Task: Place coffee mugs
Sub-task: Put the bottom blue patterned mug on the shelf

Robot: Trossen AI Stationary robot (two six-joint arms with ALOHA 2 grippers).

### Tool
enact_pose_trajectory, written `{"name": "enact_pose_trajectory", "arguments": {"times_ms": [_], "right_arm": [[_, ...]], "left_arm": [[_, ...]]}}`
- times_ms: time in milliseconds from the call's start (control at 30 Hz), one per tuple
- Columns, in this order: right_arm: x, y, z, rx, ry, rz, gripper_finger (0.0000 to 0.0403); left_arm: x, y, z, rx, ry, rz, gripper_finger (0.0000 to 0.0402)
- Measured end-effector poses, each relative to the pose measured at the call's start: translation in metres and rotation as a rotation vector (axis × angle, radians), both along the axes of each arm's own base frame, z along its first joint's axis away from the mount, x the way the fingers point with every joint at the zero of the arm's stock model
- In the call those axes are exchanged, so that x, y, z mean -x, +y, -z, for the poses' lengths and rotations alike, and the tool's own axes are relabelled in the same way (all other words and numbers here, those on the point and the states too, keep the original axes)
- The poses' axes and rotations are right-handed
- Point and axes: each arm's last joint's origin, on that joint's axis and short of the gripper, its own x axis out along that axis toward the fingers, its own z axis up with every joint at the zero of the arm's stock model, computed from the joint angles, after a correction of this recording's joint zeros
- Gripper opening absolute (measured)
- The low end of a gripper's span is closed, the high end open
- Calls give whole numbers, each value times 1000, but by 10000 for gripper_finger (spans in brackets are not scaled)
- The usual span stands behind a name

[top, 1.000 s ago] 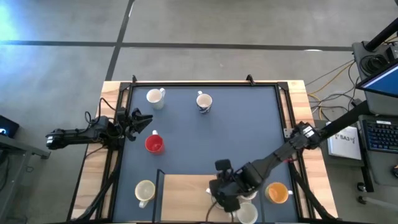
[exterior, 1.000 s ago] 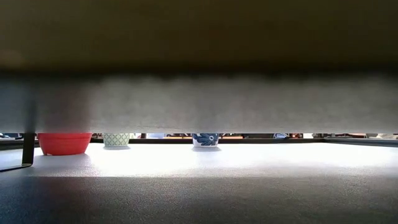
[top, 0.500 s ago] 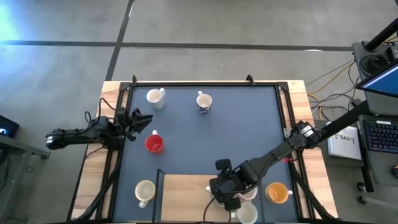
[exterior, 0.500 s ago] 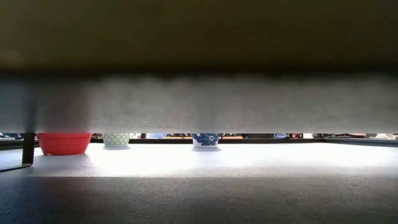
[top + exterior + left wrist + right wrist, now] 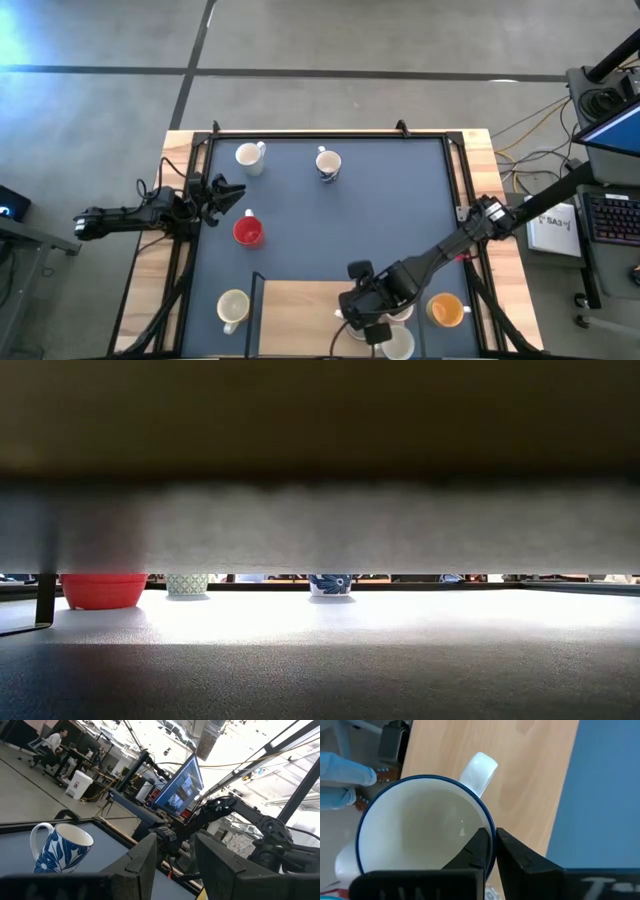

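**Right hand pinching a mug rim at the near edge**

Since one second ago, the right hand [image 5: 368,322] has slid slightly toward the near edge of the surface [image 5: 400,220], while the left arm and the far mugs have not shifted. Fingers [image 5: 479,851] of the right hand are nearly closed on the rim of a white mug with a blue rim [image 5: 425,827], one inside the wall and one outside; the mug's handle [image 5: 478,766] points away over the wooden board [image 5: 300,300]. Just beside it sit another white mug [image 5: 397,343] and an orange mug [image 5: 446,309]. Farther out stand a cream mug [image 5: 232,304], a red mug [image 5: 247,232], a white mug [image 5: 247,155] and a blue-patterned mug [image 5: 327,163] near the far edge. The left hand [image 5: 222,194] waits at the left edge, its fingers spread and empty.

Step in hand, as judged: the grasp on the rim is made and a short shift toward the near right is due. The next move calls for reopening the fingers with the mug still at the near edge. No brand, label or legible writing appears on any mug.
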Motion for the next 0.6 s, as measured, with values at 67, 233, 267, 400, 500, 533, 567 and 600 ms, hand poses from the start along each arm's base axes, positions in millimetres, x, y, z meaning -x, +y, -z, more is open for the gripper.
{"name": "enact_pose_trajectory", "arguments": {"times_ms": [67,233,267,400,500,533,567,600], "right_arm": [[1,3,0,-1,-1,-8,19],[3,9,0,-17,-22,-25,19],[3,11,-1,-21,-26,-27,19],[4,15,-1,-46,-37,-43,18],[5,20,-2,-60,-46,-55,18],[5,21,-2,-62,-49,-58,18],[6,21,-2,-63,-51,-60,18],[6,22,-2,-63,-50,-60,18]], "left_arm": [[0,0,0,0,0,0,116],[0,0,0,0,0,0,116],[0,0,0,0,0,0,116],[0,0,0,0,0,0,116],[0,0,0,0,0,0,116],[0,0,0,0,0,0,116],[0,0,0,0,0,0,116],[0,0,0,0,0,0,116]]}}
